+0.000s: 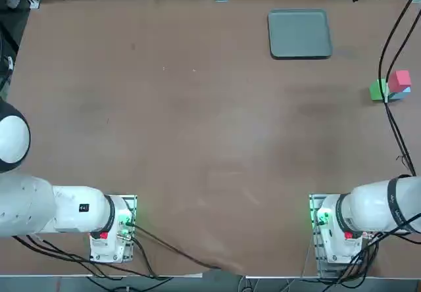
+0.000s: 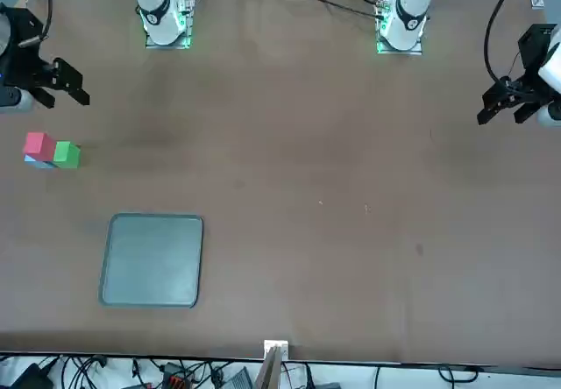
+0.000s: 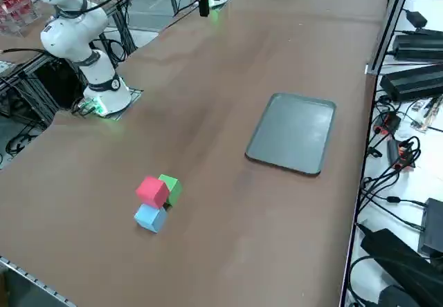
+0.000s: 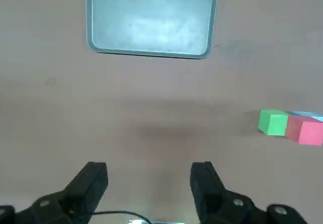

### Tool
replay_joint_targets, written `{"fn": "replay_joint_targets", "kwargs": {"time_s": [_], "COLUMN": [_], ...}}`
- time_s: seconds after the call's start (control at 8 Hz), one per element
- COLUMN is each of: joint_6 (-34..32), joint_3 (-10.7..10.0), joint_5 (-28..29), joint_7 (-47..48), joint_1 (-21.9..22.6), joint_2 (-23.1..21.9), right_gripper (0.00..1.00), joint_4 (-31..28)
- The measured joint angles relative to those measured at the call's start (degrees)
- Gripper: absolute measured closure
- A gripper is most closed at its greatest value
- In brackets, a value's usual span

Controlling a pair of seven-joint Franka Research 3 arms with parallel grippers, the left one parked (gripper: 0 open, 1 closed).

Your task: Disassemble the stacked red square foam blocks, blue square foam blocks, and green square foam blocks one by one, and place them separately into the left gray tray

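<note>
Brown bench point(image 1: 197, 127) w/ three foam cubes clustered near its right edge: red cube point(image 3: 151, 191) sits on top of blue cube point(image 3: 149, 218), green cube point(image 3: 170, 187) on the bench, touching them on the side nearer the tray. Gray tray point(image 1: 300, 34) lies empty toward the far edge, well apart from the cubes. Right pincer point(image 4: 147, 183) hangs above bare bench, fingers spread wide, nothing between them, away from cubes & tray.

Right arm point(image 1: 381, 206) rose from its base, bent at the elbow. Right gripper point(image 4: 149, 183) hung above the tabletop, pointing down, its two fingers point(image 4: 91, 183) spread apart, empty.
</note>
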Motion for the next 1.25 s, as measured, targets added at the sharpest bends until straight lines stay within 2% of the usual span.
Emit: {"fn": "replay_joint_targets", "kwargs": {"time_s": [0.38,0.5,0.75,0.88,1.0,1.25], "joint_6": [-0.44,-2.52,-12.45,-15.96,-15.53,-5.94], "joint_3": [0.0,-0.01,-0.55,-0.95,-1.25,-1.64], "joint_5": [0.0,-0.09,-1.61,-3.21,-4.51,-5.61], "joint_7": [-0.03,-0.04,-0.04,-0.1,-0.6,-2.04], "joint_1": [0.0,-0.06,-1.36,-3.4,-6.19,-13.05], "joint_2": [0.08,0.28,1.94,3.33,4.51,6.03], "right_gripper": [0.0,0.0,0.0,0.0,0.0,0.0], "joint_4": [-0.01,-0.05,-0.26,-0.64,-1.7,-6.31]}}
